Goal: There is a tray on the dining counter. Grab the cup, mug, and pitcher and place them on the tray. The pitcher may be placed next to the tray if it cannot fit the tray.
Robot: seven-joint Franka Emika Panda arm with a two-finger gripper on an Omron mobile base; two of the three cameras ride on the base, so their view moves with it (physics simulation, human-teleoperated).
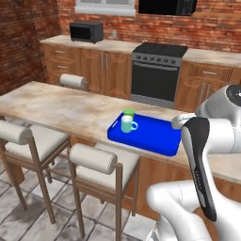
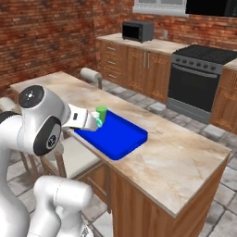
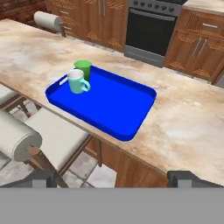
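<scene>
So the bright blue flat rectangular tray [image 3: 114, 105] with the low raised rim sits on the long beige marble-topped dining counter [image 3: 188, 127], close to the edge nearest the stools. Everything else is easiest to place off that tray.

On the tray, tucked into the corner toward the far stool's end, stand the small pale teal mug [image 3: 78, 81] with its side handle and, just behind it and touching or nearly so, the small bright green handleless cup [image 3: 83, 69]. Both upright. The rest of the tray floor is bare blue.

The two-finger gripper [image 3: 112, 177] hangs above and on the stool side of the tray, its dark tips spread as wide as they go, nothing between them.

Around the tray: the cream roll-shaped backrest of a stool shows behind the counter's far side, past the mug corner. Two wooden stools with cream cushions [image 1: 101, 164] are tucked right under the counter edge beside the tray. Across the aisle from the tray there's a black oven with stovetop [image 1: 156, 73], wooden base cabinets [image 1: 101, 70] either side, and a dark microwave [image 1: 86, 32] on the back counter by the red brick wall [image 1: 23, 42].

Nothing blocks the open stretch of counter next to the tray on the oven side.
</scene>
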